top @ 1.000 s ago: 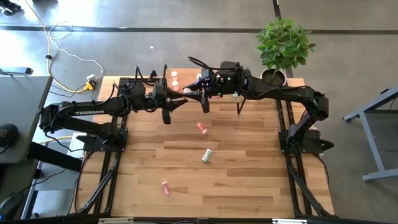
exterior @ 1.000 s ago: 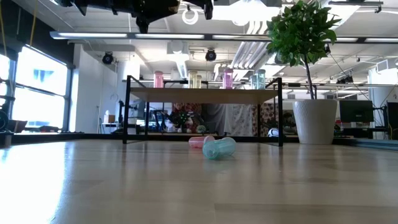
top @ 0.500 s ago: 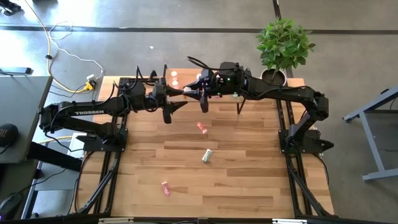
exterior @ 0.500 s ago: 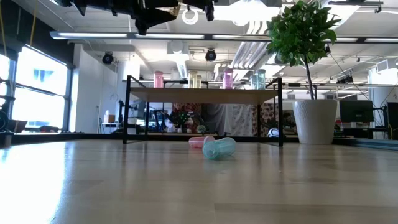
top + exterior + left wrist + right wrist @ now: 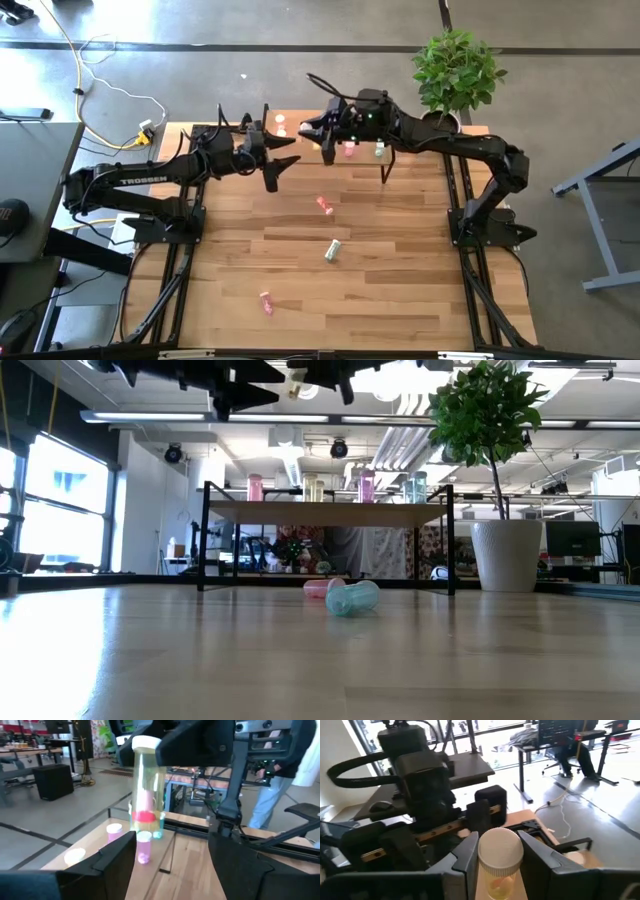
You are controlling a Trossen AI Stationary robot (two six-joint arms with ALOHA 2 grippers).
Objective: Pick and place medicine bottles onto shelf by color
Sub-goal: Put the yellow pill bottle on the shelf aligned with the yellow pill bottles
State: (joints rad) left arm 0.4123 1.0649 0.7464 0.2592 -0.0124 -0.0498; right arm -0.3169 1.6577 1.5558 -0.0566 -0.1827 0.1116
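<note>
3 medicine bottles (image 5: 324, 205) on table, more than 4 on shelf (image 5: 330, 512).

Bright, even daylight; window and ceiling glare in the low view, wrist foregrounds perhaps slightly soft.

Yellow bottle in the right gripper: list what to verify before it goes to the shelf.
1. Right gripper shut on the yellow bottle: ok.
2. Left gripper open, not holding the bottle: ok.
3. Bottle upright with its white cap on: ok.
4. Bottles already on the shelf standing upright: ok.
5. Free spot beside the matching colour on the shelf: cannot tell.
6. Loose bottles on the table, pink bottle and green bottle, lie away from the shelf: ok.
</note>
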